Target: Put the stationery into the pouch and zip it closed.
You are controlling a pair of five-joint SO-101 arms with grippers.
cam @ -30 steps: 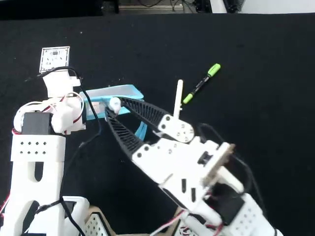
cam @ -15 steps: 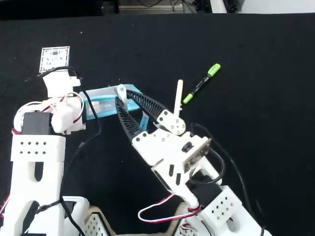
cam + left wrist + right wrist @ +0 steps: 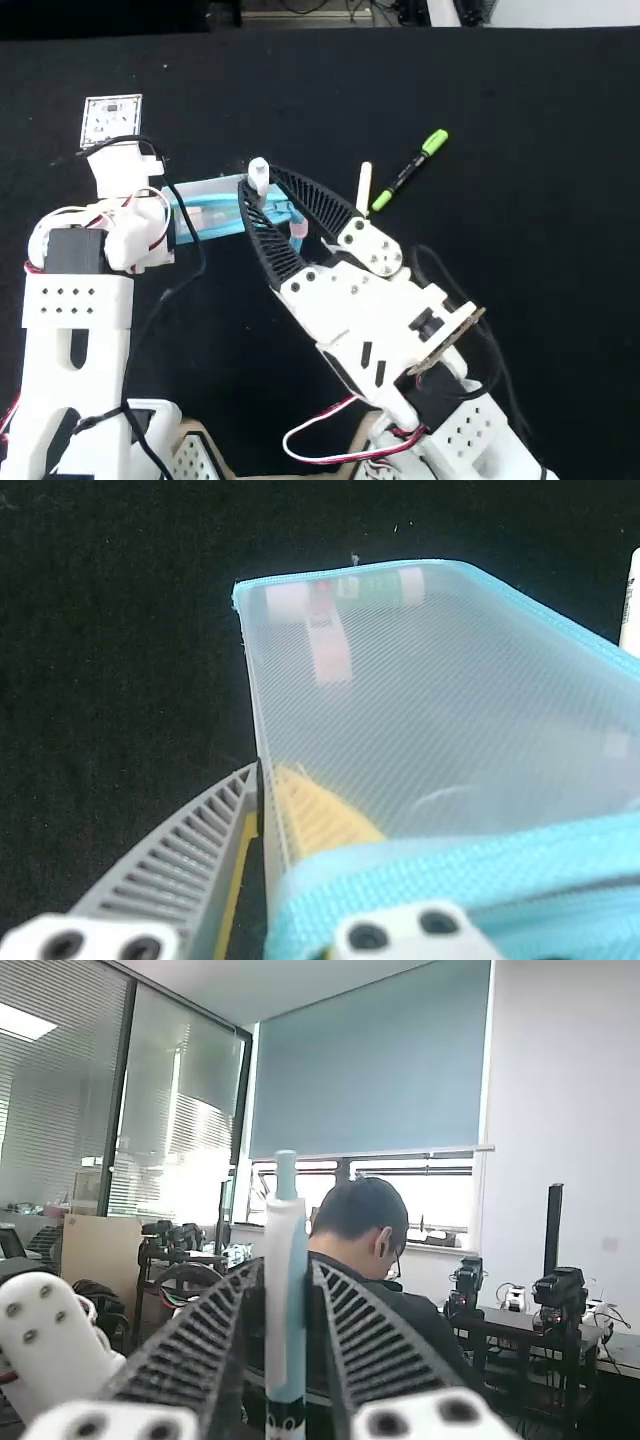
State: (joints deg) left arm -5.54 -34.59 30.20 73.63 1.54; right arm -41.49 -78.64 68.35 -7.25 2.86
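the right pincer [image 3: 261, 188] pinches a white pen [image 3: 286, 1290] lengthwise, right over the end of the blue pouch [image 3: 212, 212] farthest from the left pincer [image 3: 266, 798], which clamps the pouch's other end, its long axis lying across the table [image 3: 520, 110] toward the pen.

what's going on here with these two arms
The left gripper clamps one end of the blue mesh pouch. The right gripper grips a white pen and holds it over the pouch. A green highlighter and a white stick lie on the black table, not yet packed.
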